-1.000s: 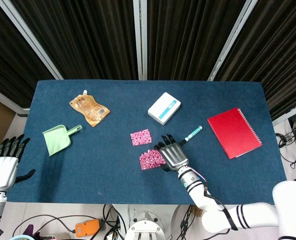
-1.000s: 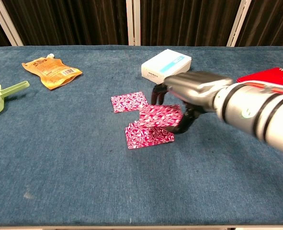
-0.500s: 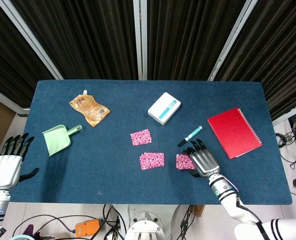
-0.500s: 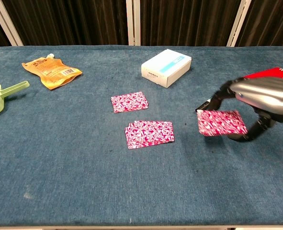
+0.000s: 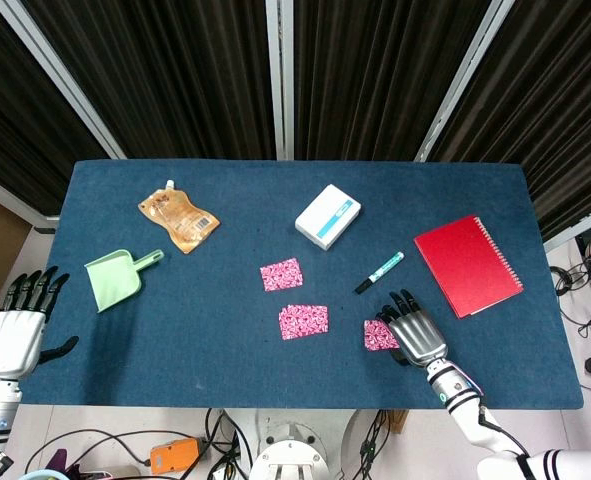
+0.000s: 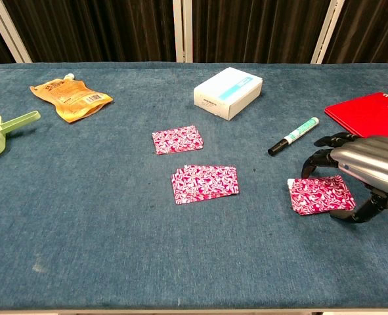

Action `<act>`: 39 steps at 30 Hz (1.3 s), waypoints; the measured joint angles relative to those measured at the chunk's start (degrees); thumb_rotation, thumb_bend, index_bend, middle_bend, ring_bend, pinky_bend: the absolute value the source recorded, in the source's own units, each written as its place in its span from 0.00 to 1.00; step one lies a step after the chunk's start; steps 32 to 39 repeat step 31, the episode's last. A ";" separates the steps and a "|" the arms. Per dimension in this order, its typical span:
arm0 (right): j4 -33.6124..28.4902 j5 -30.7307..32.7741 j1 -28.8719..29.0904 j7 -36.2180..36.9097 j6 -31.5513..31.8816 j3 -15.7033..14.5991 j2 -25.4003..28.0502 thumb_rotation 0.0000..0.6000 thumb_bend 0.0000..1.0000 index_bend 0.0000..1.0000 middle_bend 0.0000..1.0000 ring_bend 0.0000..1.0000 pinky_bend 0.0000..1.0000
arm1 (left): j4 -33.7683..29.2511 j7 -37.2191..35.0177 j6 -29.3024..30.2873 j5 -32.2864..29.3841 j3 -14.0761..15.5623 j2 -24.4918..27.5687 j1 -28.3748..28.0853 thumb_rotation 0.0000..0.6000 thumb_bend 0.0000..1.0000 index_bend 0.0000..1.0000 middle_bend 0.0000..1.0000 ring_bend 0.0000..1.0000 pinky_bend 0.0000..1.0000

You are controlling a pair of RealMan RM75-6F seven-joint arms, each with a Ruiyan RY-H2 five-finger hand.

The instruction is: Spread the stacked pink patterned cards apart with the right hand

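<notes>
Pink patterned card (image 6: 322,195) I lifted off the stack (image 6: 205,183) now sits on the blue worktop (image 6: 115,230), right hand (image 6: 361,174) fingers no longer grasping it, so spreading is nearly done.

We are holding our right hand (image 5: 412,335) low over the near right part of the tabletop (image 5: 215,320), back of the hand up, dark fingers (image 6: 325,156) arched downward and forward. It has let go of one pink patterned card (image 6: 321,195), the card lying nearly flat just beneath the palm. Our right forearm is reaching in from the near right corner. Our left hand (image 5: 17,330) is hanging off the left edge of the tabletop, fingers straight and spread, holding nothing.
</notes>
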 measured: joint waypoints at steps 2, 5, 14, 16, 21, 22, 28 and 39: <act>-0.04 0.10 -0.25 -0.34 -0.42 0.06 0.17 1.00 0.50 0.25 0.23 0.00 0.00 | 0.07 0.08 -0.07 0.05 0.01 -0.07 -0.08 1.00 0.09 0.10 0.02 0.00 0.00; -0.52 0.03 -0.69 -1.03 -0.76 0.19 0.64 1.00 0.47 0.21 0.20 0.00 0.00 | 0.23 0.38 0.07 0.23 0.00 -0.14 -0.12 1.00 0.09 0.10 0.02 0.00 0.00; -5.50 -3.07 -2.57 0.44 2.85 1.51 6.35 1.00 0.41 0.17 0.18 0.00 0.00 | 0.26 -0.24 -0.25 -0.03 -0.06 0.13 -0.21 1.00 0.09 0.10 0.02 0.00 0.00; -6.71 -3.64 -3.23 1.89 4.94 2.69 9.17 1.00 0.41 0.17 0.18 0.00 0.00 | 0.28 -0.65 -0.55 -0.18 -0.05 0.13 -0.31 1.00 0.09 0.10 0.02 0.00 0.00; -8.73 -5.47 -6.42 8.03 12.01 5.17 17.40 1.00 0.41 0.11 0.17 0.00 0.00 | 0.65 -1.47 -0.85 -0.78 -0.19 -0.12 -0.36 1.00 0.09 0.10 0.02 0.00 0.00; -8.96 -5.90 -7.19 9.56 13.07 5.35 18.82 1.00 0.41 0.10 0.16 0.00 0.00 | 0.72 -1.61 -0.87 -0.96 -0.26 -0.20 -0.34 1.00 0.09 0.10 0.02 0.00 0.00; -8.77 -9.14 -14.40 20.31 19.61 5.08 24.30 1.00 0.41 0.07 0.14 0.00 0.00 | 1.10 -2.46 -0.13 -1.49 -0.71 -0.69 -0.04 1.00 0.09 0.10 0.02 0.00 0.00; -7.62 -10.69 -18.91 23.57 23.86 4.58 25.32 1.00 0.41 0.07 0.14 0.00 0.00 | 1.17 -2.33 0.34 -1.48 -0.68 -0.96 0.28 1.00 0.09 0.10 0.02 0.00 0.00</act>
